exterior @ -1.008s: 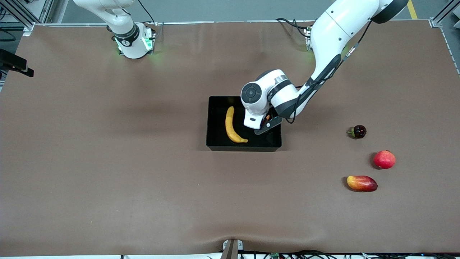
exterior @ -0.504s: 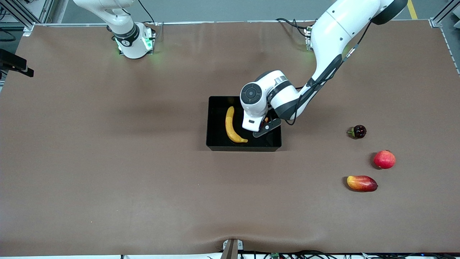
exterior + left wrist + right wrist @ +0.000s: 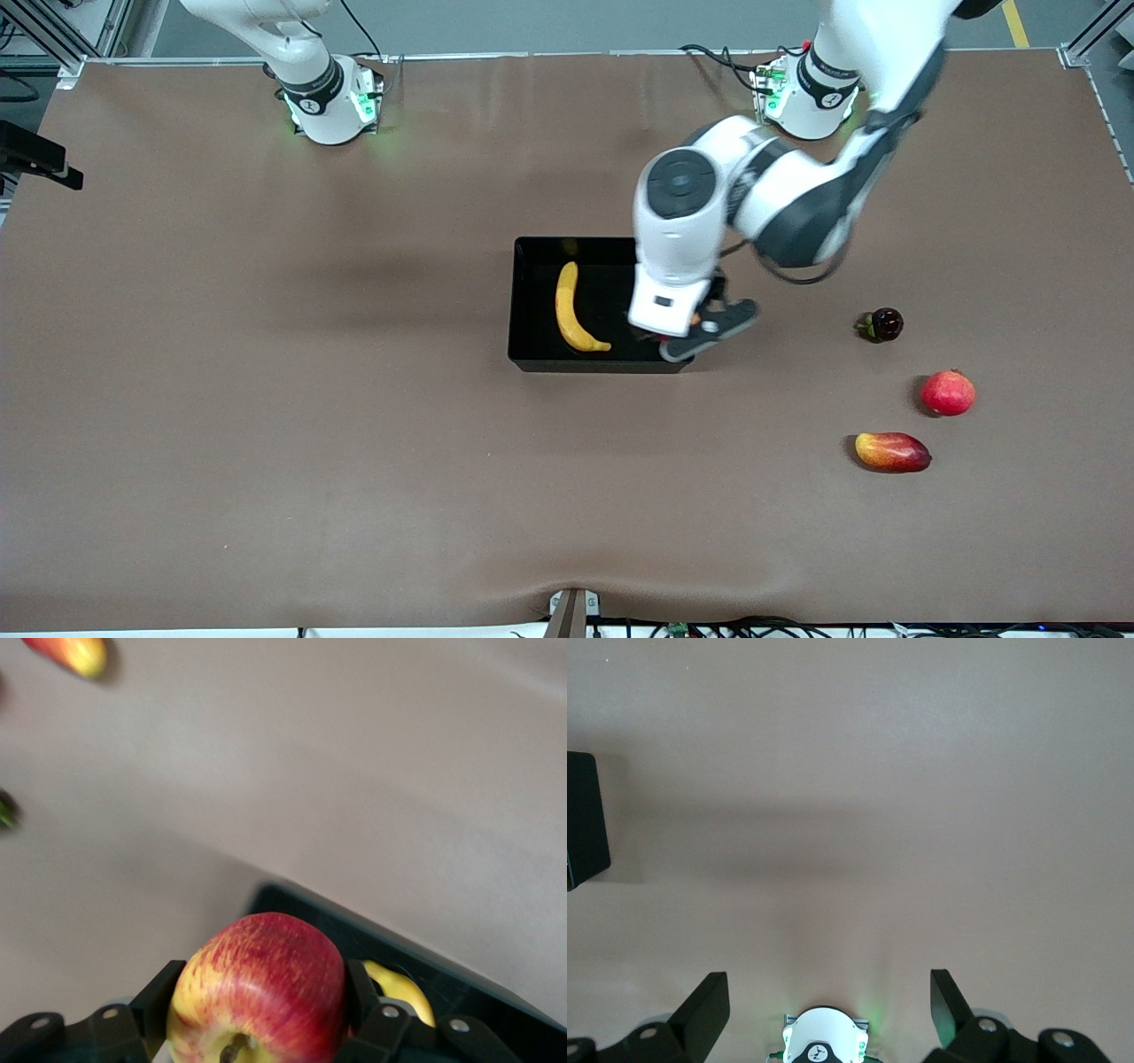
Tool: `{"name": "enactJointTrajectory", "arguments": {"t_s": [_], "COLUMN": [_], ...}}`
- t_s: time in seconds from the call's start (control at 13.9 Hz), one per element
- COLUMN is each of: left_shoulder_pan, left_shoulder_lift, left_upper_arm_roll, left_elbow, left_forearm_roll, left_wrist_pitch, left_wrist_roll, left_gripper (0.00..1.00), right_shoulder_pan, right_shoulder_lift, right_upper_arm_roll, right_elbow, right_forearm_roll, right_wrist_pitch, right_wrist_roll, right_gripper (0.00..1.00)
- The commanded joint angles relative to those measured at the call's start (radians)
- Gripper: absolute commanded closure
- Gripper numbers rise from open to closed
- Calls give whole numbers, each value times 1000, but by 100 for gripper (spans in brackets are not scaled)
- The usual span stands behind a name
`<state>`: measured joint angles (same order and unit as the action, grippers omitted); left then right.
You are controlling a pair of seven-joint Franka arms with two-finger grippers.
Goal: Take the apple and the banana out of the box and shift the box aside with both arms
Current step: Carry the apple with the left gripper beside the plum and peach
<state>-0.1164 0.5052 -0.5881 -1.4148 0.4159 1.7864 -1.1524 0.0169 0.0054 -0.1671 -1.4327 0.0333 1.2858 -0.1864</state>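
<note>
The black box lies mid-table with the yellow banana in it. My left gripper hangs over the box's corner at the left arm's end. In the left wrist view the left gripper is shut on the red apple with yellow streaks, with the box rim and the banana's tip below it. In the front view only a sliver of the apple shows. My right gripper is open and empty, held high near its own base; the box's end shows in the right wrist view.
Toward the left arm's end lie a small dark fruit, a plain red round fruit with a crown and a red-and-yellow mango. The brown cloth covers the whole table.
My left arm has risen and swung from low inside the box toward the left arm's end, with the apple now in its grip. The banana, the box and the right arm have not moved.
</note>
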Motion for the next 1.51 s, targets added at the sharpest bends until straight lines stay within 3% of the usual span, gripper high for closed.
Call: {"name": "enactJointTrajectory", "arguments": {"t_s": [0.0, 0.22, 0.43, 0.65, 1.08, 1.44], "left_shoulder_pan": [145, 299, 409, 501, 600, 636], "left_shoulder_lift": [-30, -13, 32, 52, 171, 184], "left_upper_arm_roll": [-10, -10, -7, -6, -3, -3], "left_elbow": [-32, -85, -220, -363, -383, -424], "left_forearm_roll": [-31, -32, -9, 145, 283, 348], "left_wrist_pitch": [-41, -16, 133, 301, 448, 500], "left_wrist_roll": [213, 382, 418, 421, 424, 424], "left_gripper": [100, 100, 100, 100, 100, 100], "right_shoulder_pan": [-11, -11, -11, -11, -11, -11], "right_shoulder_lift": [7, 7, 7, 7, 7, 7], "right_upper_arm_roll": [4, 4, 4, 4, 4, 4], "right_elbow": [17, 17, 17, 17, 17, 17], "right_forearm_roll": [-1, -1, -1, -1, -1, -1], "right_wrist_pitch": [-6, -6, -6, -6, -6, -6], "right_wrist_roll": [-13, -13, -11, -11, -11, -11], "right_gripper": [0, 0, 0, 0, 0, 0]}}
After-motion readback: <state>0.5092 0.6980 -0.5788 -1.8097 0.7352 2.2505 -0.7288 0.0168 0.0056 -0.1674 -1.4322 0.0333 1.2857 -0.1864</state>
